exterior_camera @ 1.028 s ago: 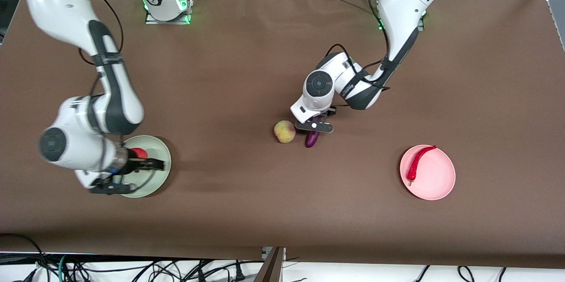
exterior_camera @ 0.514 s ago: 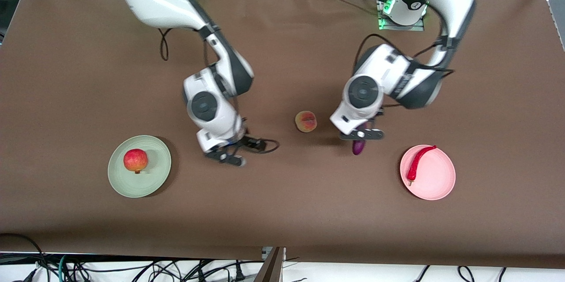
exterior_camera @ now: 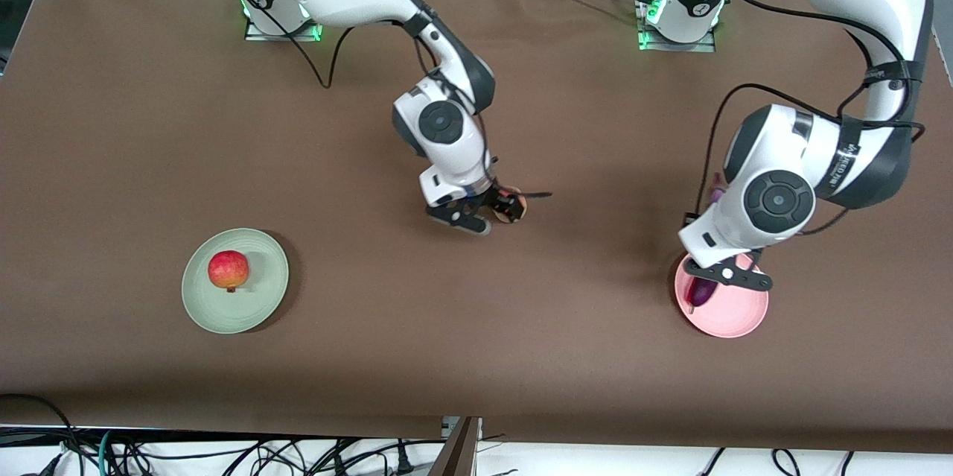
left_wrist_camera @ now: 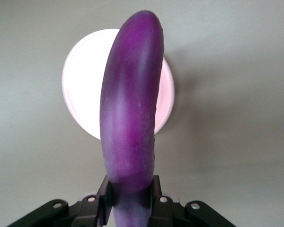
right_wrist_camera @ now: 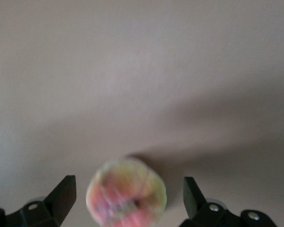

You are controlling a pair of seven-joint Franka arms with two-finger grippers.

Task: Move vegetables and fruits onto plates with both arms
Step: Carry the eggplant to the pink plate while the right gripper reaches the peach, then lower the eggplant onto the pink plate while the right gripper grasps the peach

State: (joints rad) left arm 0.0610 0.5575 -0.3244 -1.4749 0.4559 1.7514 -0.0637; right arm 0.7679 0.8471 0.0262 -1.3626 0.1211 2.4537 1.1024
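Observation:
My left gripper is shut on the purple eggplant and holds it over the pink plate. In the left wrist view the eggplant stands out from the closed jaws across the plate. The red chili on the plate is mostly hidden. My right gripper is open, low over the peach-coloured fruit in the middle of the table; in the right wrist view the fruit lies between the spread fingers. The red fruit sits on the mint green plate.
The brown table cover is bare between the two plates. Both arm bases stand along the edge farthest from the front camera. Loose cables hang below the table's near edge.
My right arm left the red fruit on the green plate and swung to the peach-coloured fruit. My left arm carried the eggplant from the table's middle to over the pink plate.

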